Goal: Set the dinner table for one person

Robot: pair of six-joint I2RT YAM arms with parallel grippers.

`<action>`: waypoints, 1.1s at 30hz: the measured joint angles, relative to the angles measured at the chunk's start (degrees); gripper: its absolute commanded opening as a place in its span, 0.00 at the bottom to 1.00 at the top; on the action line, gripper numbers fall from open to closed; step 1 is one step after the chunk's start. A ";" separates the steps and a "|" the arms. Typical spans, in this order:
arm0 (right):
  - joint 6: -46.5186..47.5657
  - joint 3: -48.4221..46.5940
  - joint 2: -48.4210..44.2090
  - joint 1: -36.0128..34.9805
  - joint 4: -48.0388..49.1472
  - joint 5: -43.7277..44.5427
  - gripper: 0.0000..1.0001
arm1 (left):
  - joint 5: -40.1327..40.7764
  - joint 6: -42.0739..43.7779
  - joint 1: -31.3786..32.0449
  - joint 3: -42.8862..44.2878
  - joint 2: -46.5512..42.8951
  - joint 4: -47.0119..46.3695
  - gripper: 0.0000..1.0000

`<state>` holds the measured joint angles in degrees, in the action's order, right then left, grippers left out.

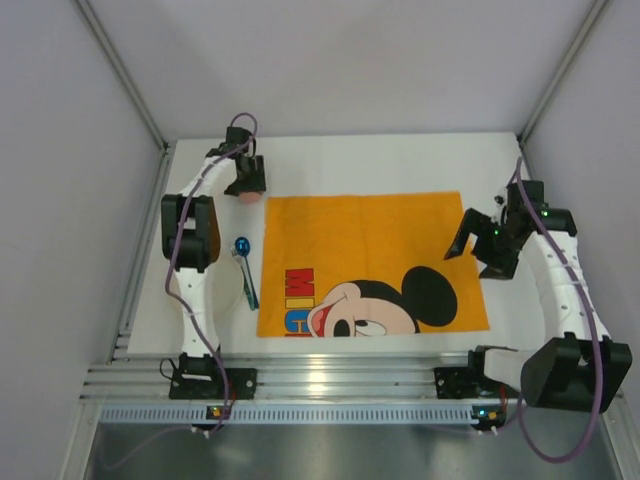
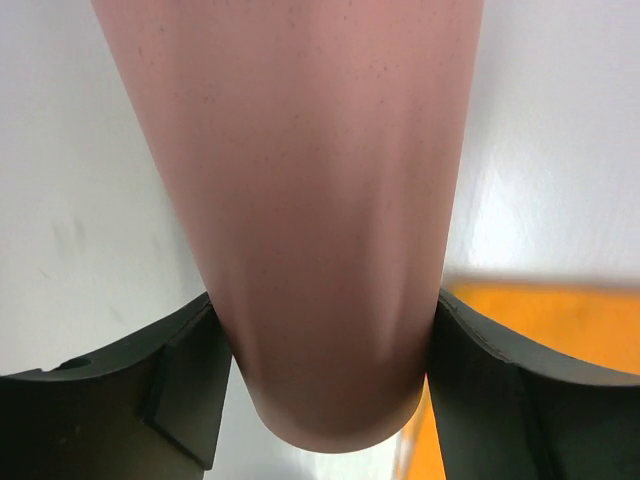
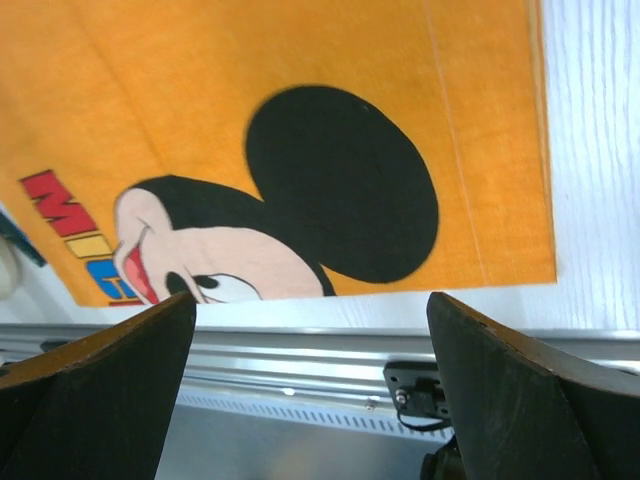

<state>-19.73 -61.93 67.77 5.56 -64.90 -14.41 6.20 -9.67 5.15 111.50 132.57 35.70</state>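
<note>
The plain white rectangular table [image 1: 400, 160] carries an orange cloth mat [image 1: 370, 240] printed with Mickey Mouse, lying flat towards its near edge. Just beside the mat's left edge, on bare white, lies a blue-bowled, teal-handled spoon [image 1: 245, 268]. A pink tapered cup [image 1: 250, 197] is at the mat's far left corner; its footing is hidden.
</note>
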 measured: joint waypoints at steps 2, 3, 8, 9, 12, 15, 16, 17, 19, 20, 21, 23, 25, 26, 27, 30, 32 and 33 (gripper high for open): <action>0.22 -4.35 1.42 -0.90 0.59 -1.73 1.00 | -3.39 -0.52 0.35 -5.99 -4.46 -0.11 0.05; 0.20 -6.93 2.05 -1.73 1.20 -3.08 1.00 | -5.57 -0.81 0.63 -8.90 -7.06 -0.24 0.04; -0.33 -15.87 3.30 -6.86 8.57 -13.27 1.00 | -16.48 -2.84 2.75 -17.14 -19.26 -0.46 0.00; -0.57 -16.44 3.34 -7.76 10.12 -15.58 1.00 | -17.84 -2.97 3.37 -17.14 -20.90 -0.63 0.00; -1.57 -16.90 4.07 -10.93 14.86 -22.56 1.00 | -23.63 -3.76 5.99 -17.64 -26.23 -1.33 0.00; -1.90 -16.90 5.55 -13.84 17.40 -27.08 1.00 | -32.85 -4.44 8.41 -19.78 -30.99 -1.49 0.00; -1.90 -16.90 6.08 -14.67 18.01 -28.44 1.00 | -36.52 -4.87 9.16 -20.72 -32.30 -1.25 0.00; -1.90 -16.90 6.62 -15.41 18.64 -29.62 1.00 | -39.95 -5.35 9.92 -21.88 -33.51 -1.16 0.00; -1.95 -16.90 7.39 -16.65 19.80 -31.69 1.00 | -46.21 -6.56 11.54 -24.98 -35.95 -1.11 0.00; -1.97 -16.90 7.54 -17.05 20.33 -32.44 1.00 | -49.18 -7.28 12.39 -26.75 -37.11 -1.07 0.00; -1.97 -16.90 7.63 -17.29 20.98 -33.29 1.00 | -51.28 -8.00 13.03 -28.35 -38.16 -1.16 0.00; -1.99 -16.90 7.61 -17.49 21.99 -34.49 1.00 | -56.04 -10.40 14.60 -32.26 -40.87 -1.60 0.00; -2.40 -16.85 7.61 -17.81 22.97 -35.39 1.00 | -60.24 -13.92 16.20 -36.52 -44.33 -3.02 0.00; -2.54 -16.83 7.61 -17.99 23.58 -35.87 1.00 | -61.92 -15.69 16.96 -38.21 -45.94 -4.09 0.00; -2.86 -16.76 7.61 -18.27 24.26 -36.37 1.00 | -63.10 -17.27 17.62 -39.47 -47.36 -5.25 0.00; -3.72 -16.20 7.61 -18.78 26.77 -37.66 1.00 | -65.85 -22.10 20.20 -42.07 -51.04 -9.01 0.00; -4.35 -15.63 7.61 -18.93 28.26 -38.29 1.00 | -67.06 -25.29 22.16 -43.25 -52.87 -12.41 0.00; -4.57 -15.41 7.61 -18.97 28.89 -38.45 1.00 | -67.43 -26.80 23.04 -44.02 -53.68 -14.29 0.00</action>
<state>-24.29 -77.34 75.37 -13.41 -36.01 -52.86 -61.23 -36.47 28.18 67.48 78.89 21.41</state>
